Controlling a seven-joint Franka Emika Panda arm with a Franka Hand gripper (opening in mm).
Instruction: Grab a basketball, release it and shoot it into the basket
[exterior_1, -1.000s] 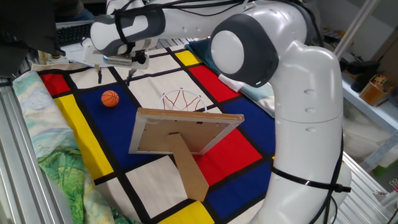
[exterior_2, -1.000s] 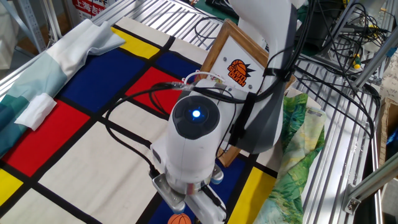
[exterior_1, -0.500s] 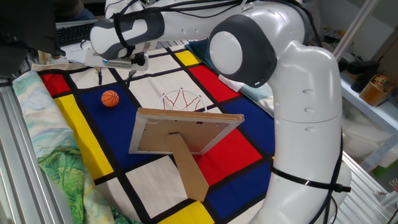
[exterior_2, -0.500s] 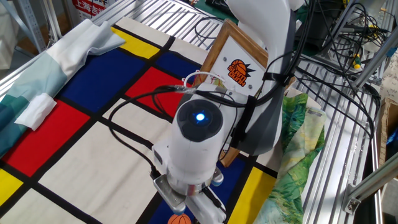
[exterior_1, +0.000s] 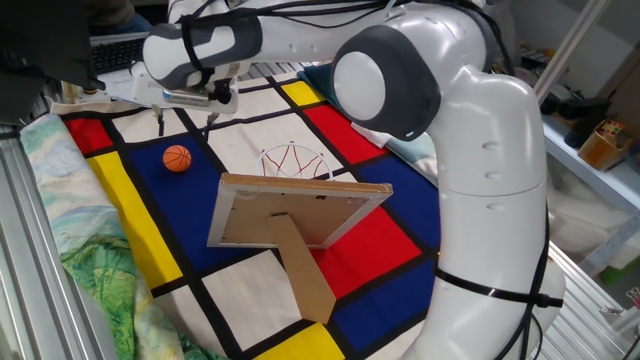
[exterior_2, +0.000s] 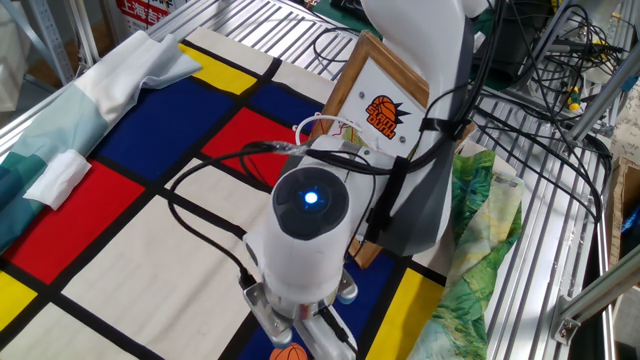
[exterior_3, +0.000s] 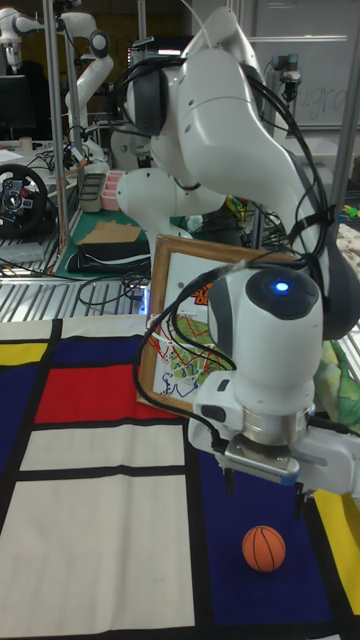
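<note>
The orange basketball (exterior_1: 177, 158) rests on the blue band of the checked cloth, in front of the basket. My gripper (exterior_1: 183, 124) hangs a little above it, open, with nothing between its two thin fingers. In the tall fixed view the basketball (exterior_3: 264, 548) lies right below the gap of the gripper (exterior_3: 264, 492). The other fixed view shows only the top of the basketball (exterior_2: 290, 353) at the bottom edge, under my wrist. The basket's white hoop (exterior_1: 295, 160) with its net sticks out from the wood-framed board (exterior_1: 290, 212), which leans on a cardboard prop; the hoop (exterior_3: 188, 368) faces the ball.
A checked red, blue, yellow and white cloth (exterior_1: 130, 185) covers the table. A green patterned cloth (exterior_1: 95, 290) is bunched at one side, and a pale folded cloth (exterior_2: 120, 80) lies at another. The robot's white arm (exterior_1: 480, 180) rises beside the board.
My wrist has shifted very slightly above the ball. The ball, the hoop and the open fingers look the same.
</note>
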